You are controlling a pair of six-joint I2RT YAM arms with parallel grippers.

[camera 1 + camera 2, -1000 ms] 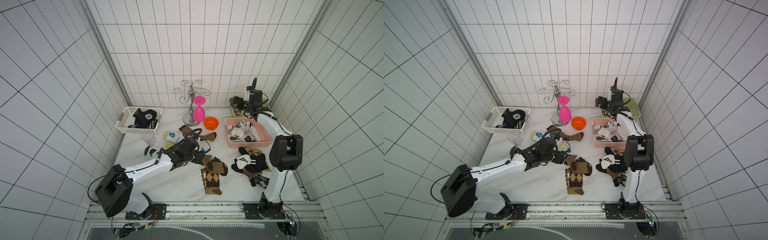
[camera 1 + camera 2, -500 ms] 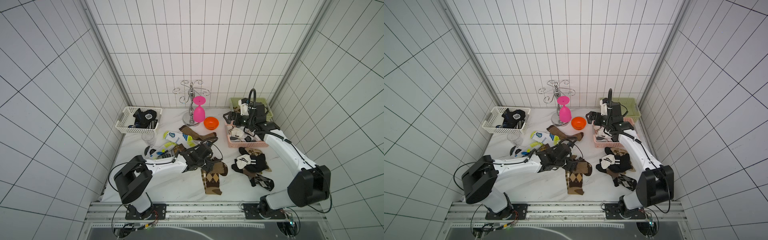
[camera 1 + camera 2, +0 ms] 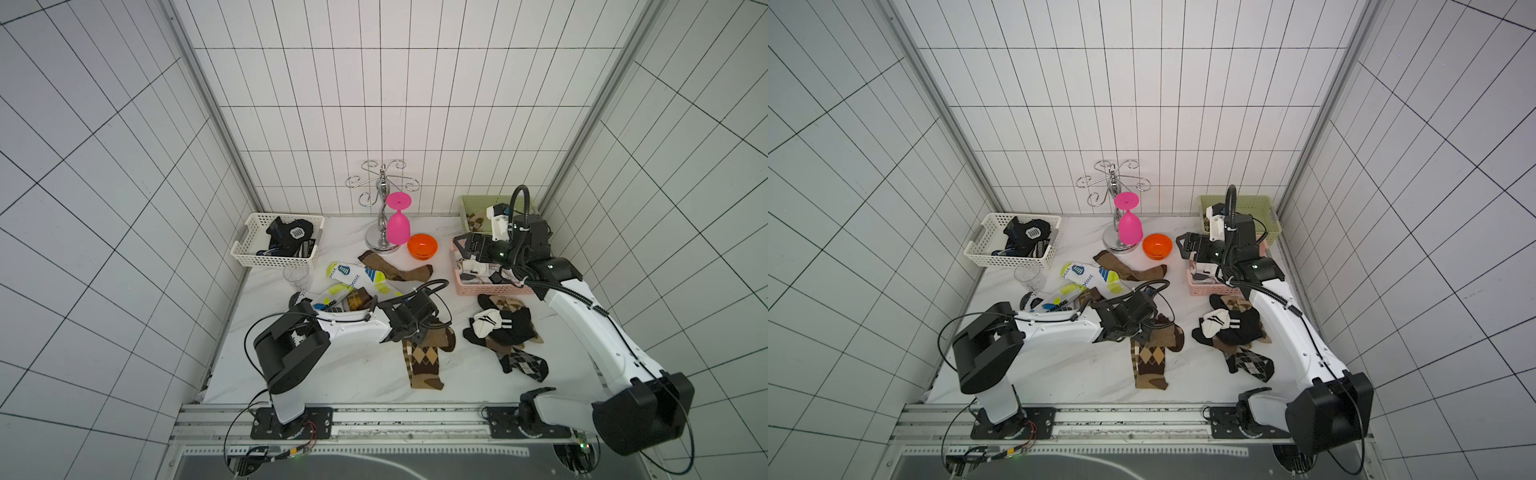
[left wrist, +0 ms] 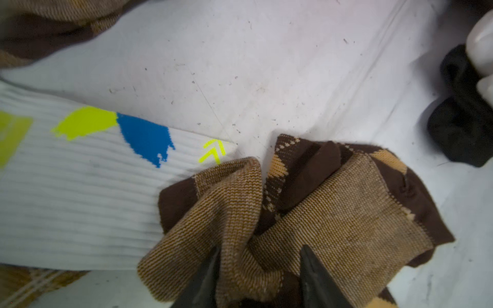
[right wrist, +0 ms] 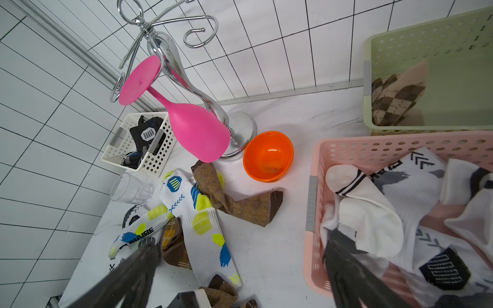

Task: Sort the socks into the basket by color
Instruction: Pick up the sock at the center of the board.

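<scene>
Room: a white marbled surface point(image 3: 332, 374) is enclosed by tiled walls on three sides, with a metal rail along its near edge.
Left fingers: the left gripper point(image 4: 261, 250) is set low at mid-surface, its fingers drawn in on a raised fold of a brown argyle sock point(image 4: 333, 208), with fabric bunched between them.
Handling: the sock is judged light, limp and stretchy. Nothing can be broken, but a thin pinch may be slipped, so a thick fold near the cuff is preferred.
Neighbour: a white sock with yellow and blue marks point(image 4: 80, 186) is overlapped by the brown one and could be dragged along.
Mixed pile: black, white and brown socks point(image 3: 503, 328) are heaped just before the pink basket point(image 3: 490, 289).
Right fingers: the right gripper point(image 5: 242, 245) is spread wide and empty above that basket's edge, where white socks point(image 5: 373, 213) are laid.
Far row: black socks are seen in the white basket point(image 3: 266, 259), and a brown one in the green basket point(image 3: 478, 203).
Clearance: open surface is offered near the rail. The clear tumbler point(image 3: 297, 276), orange bowl point(image 3: 422, 246) and chrome stand point(image 3: 377, 243) are to be skirted, and the way to the green basket is crossed by the right arm.
</scene>
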